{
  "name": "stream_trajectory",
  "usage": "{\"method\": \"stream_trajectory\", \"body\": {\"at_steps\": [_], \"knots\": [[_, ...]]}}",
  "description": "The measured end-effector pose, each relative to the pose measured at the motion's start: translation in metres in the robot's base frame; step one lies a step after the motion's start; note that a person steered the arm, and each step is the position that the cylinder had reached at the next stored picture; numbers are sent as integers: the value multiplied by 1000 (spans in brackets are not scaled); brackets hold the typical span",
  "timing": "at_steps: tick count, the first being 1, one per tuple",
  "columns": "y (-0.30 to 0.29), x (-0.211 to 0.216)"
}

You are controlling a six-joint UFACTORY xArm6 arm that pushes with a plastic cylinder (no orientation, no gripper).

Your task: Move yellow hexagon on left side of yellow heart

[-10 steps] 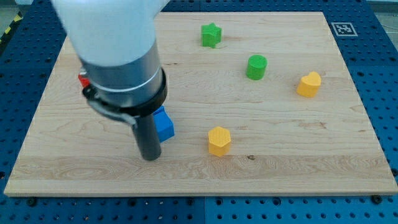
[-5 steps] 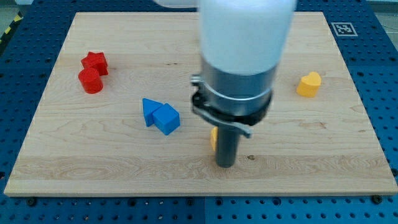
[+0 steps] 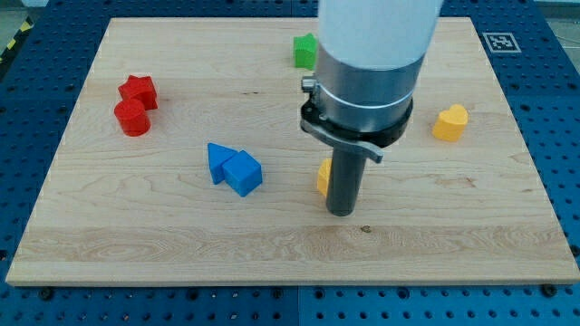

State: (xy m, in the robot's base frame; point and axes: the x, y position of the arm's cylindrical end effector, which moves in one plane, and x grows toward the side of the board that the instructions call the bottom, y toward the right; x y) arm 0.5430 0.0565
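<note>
The yellow hexagon [image 3: 323, 178] sits near the board's middle, mostly hidden behind my rod; only its left edge shows. My tip [image 3: 340, 212] is right against it, at its lower right. The yellow heart [image 3: 450, 122] lies at the view's right, well up and right of the hexagon.
Two blue blocks [image 3: 234, 169] touch each other left of the hexagon. A red star [image 3: 140, 90] and red cylinder [image 3: 132, 118] sit at the left. A green star [image 3: 304, 51] shows at the top, partly behind the arm. The wooden board [image 3: 109, 244] ends near the bottom.
The arm swept from the view's left, near the blue blocks, to the right onto the yellow hexagon. The hexagon has shifted slightly up and right. The green cylinder is now hidden behind the arm.
</note>
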Motion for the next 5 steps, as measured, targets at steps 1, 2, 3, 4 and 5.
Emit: {"method": "stream_trajectory", "body": {"at_steps": [1, 2, 3, 4, 5], "knots": [[-1, 0], [-26, 17], [-36, -7], [-24, -18], [-24, -18]]}}
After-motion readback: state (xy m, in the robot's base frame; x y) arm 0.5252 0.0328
